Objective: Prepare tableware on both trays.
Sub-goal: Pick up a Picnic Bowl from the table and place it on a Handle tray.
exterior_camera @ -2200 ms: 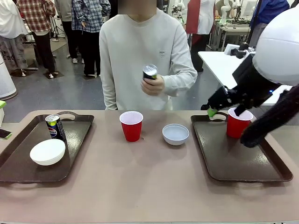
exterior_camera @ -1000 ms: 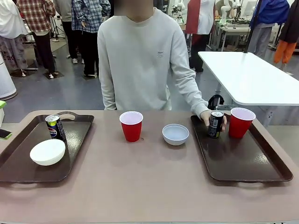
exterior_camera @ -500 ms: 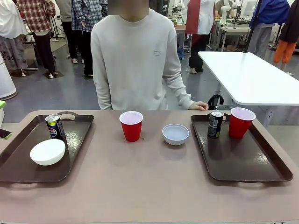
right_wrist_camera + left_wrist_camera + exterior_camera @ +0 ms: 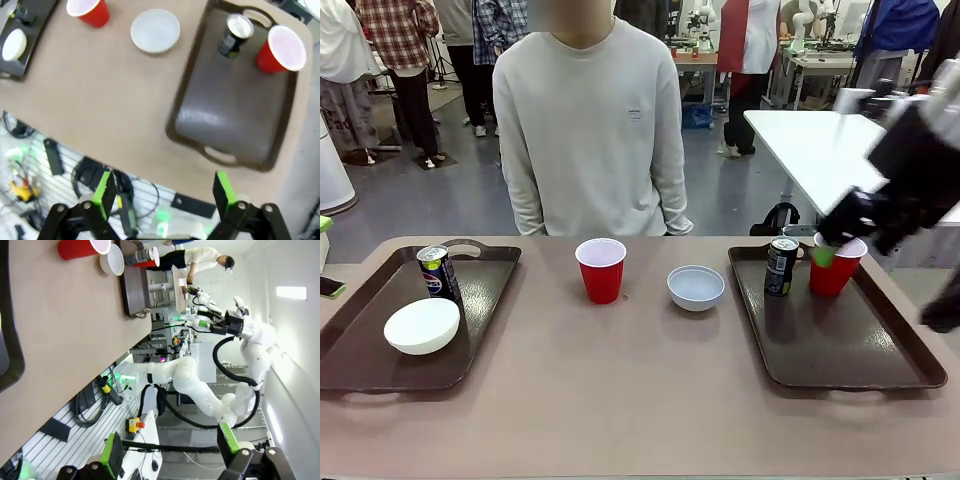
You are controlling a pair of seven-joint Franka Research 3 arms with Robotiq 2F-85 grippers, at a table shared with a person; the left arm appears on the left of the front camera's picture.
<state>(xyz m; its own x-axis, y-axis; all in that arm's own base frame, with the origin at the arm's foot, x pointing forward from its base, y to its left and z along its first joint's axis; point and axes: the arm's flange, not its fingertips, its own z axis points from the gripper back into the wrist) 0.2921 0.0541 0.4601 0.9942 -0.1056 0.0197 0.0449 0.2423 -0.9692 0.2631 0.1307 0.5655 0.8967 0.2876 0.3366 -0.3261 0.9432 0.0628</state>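
The left tray (image 4: pixel 480 300) holds a soda can (image 4: pixel 438 272) and a white bowl (image 4: pixel 422 325). On the right tray (image 4: pixel 840 350) stand a dark soda can (image 4: pixel 781 266) and a red cup (image 4: pixel 830 272). Between the trays, on the bare table, are a second red cup (image 4: pixel 601 270) and a greyish-white bowl (image 4: pixel 696 287). My right gripper (image 4: pixel 852 243) hovers open high over the near side, well short of the right tray's cup. From high up, the right wrist view looks past open fingers (image 4: pixel 162 195) at that tray (image 4: pixel 230 120), can (image 4: pixel 234 34) and cup (image 4: pixel 281 48). My left gripper (image 4: pixel 170 450) is open and empty.
A person in a pale sweatshirt (image 4: pixel 585 130) stands at the far edge, hands off the table. A white table (image 4: pixel 830 160) stands behind on the right. Open tabletop (image 4: pixel 620 390) runs along the near side between the trays.
The person set the second can on the right tray, pulled the hand back and stepped left. My right arm has come back in from the right, high over the near side.
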